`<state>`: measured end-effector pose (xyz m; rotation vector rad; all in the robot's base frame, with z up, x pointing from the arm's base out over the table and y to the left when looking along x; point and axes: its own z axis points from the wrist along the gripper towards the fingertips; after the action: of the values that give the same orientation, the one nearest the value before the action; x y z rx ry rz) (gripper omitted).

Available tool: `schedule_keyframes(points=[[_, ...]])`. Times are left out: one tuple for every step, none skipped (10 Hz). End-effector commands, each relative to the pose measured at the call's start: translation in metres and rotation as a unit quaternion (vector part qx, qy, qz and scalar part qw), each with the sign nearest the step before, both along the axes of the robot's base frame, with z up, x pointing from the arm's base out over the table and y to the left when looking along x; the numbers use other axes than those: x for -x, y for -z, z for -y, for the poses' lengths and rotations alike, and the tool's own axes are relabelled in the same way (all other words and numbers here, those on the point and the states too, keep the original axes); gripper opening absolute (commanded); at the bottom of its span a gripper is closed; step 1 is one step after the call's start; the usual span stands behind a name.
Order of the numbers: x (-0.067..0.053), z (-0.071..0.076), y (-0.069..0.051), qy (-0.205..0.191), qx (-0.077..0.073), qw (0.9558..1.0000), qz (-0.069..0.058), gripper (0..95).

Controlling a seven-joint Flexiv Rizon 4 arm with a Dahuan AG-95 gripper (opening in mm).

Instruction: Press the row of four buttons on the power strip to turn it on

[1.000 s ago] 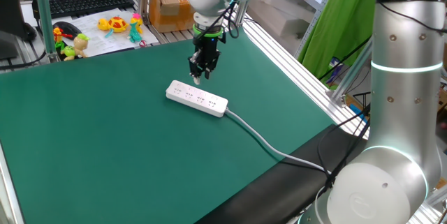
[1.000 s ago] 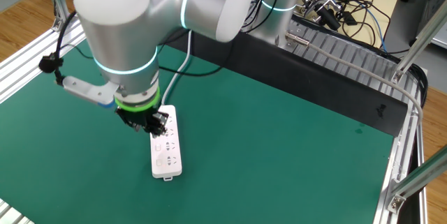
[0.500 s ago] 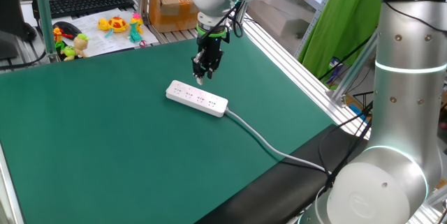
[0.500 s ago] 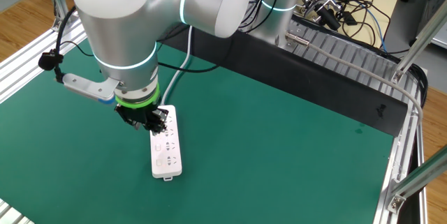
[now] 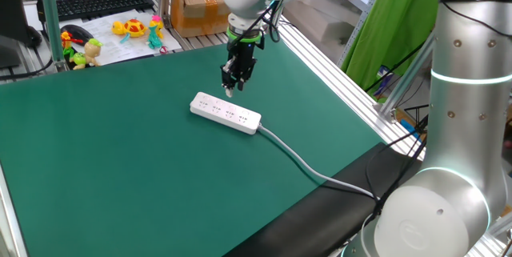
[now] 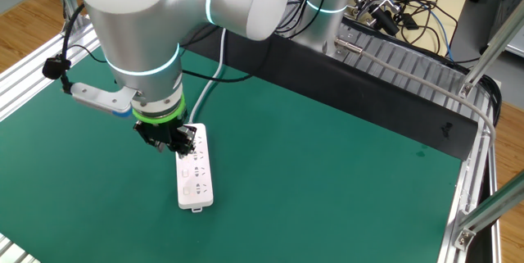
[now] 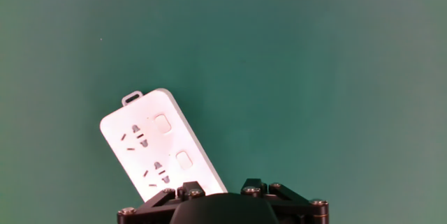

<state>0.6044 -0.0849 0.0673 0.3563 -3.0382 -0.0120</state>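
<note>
The white power strip [image 5: 226, 114] lies flat on the green mat, its grey cable [image 5: 308, 166] trailing toward the near right edge. My gripper [image 5: 230, 89] hangs just above and behind the strip's middle, fingers pointing down and apart from it. In the other fixed view the gripper [image 6: 169, 147] hovers over the cable end of the power strip [image 6: 196, 179]. The hand view shows the free end of the power strip [image 7: 157, 147] with two of the buttons [image 7: 165, 123] beside its socket holes. There the fingertips are hidden behind the gripper body [image 7: 220, 206], so their gap does not show.
A black keyboard [image 5: 104, 2], small toys [image 5: 128, 27] and a cardboard box [image 5: 196, 5] sit beyond the mat's far edge. Aluminium rails [image 5: 336, 73] border the right side. Loose cables [image 6: 393, 9] lie behind the table in the other fixed view.
The gripper has barely moved. The strip has not moved.
</note>
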Motion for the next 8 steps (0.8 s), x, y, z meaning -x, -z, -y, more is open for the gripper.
schedule_keyframes(points=[[0.000,-0.001,0.000,-0.001,-0.012,0.9999,0.005,38.0],[0.000,-0.001,0.000,-0.004,-0.017,0.9994,0.030,38.0],[0.000,-0.001,0.000,0.001,-0.016,0.9991,0.039,38.0],[0.000,-0.001,0.000,0.005,-0.016,0.9991,0.039,38.0],[0.001,0.000,-0.005,0.011,-0.016,0.9990,0.041,38.0],[0.005,0.002,-0.015,0.014,-0.015,0.9988,0.044,38.0],[0.007,0.003,-0.021,0.015,-0.015,0.9988,0.045,38.0],[0.010,0.005,-0.029,0.014,-0.015,0.9988,0.045,38.0]])
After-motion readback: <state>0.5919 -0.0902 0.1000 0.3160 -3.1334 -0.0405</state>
